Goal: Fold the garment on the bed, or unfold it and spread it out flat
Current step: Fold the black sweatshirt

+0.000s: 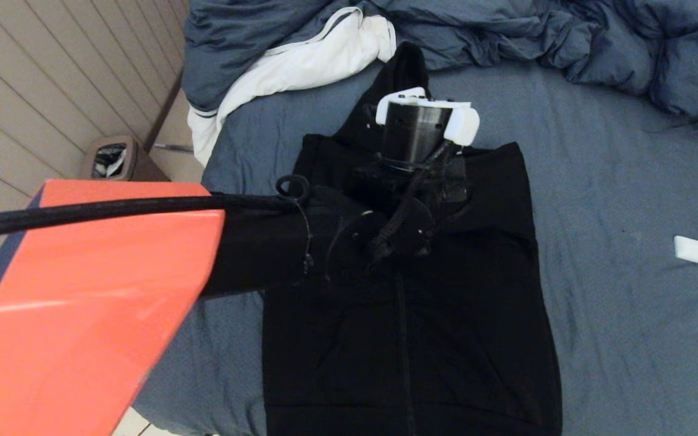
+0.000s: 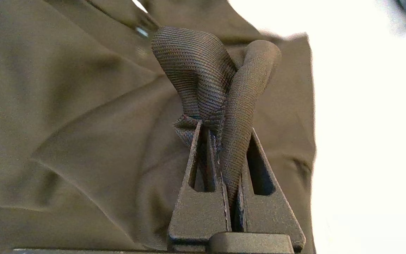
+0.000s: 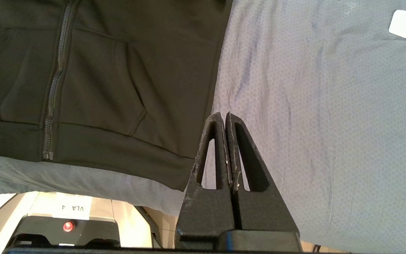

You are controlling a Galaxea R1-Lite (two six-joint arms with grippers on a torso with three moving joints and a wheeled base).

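1. Black zip-front hooded sweatshirt (image 1: 446,315) lay front-up on the blue-grey textured bed sheet (image 1: 628,254), hood toward the rumpled blue-grey duvet (image 1: 567,36).
2. My left gripper (image 2: 220,141) hung over its chest, jaws clamped on a bunched fold of the black fabric.
3. My right gripper (image 3: 226,120) sat empty, jaws pressed together, just beside the ribbed hem corner, over bare sheet.
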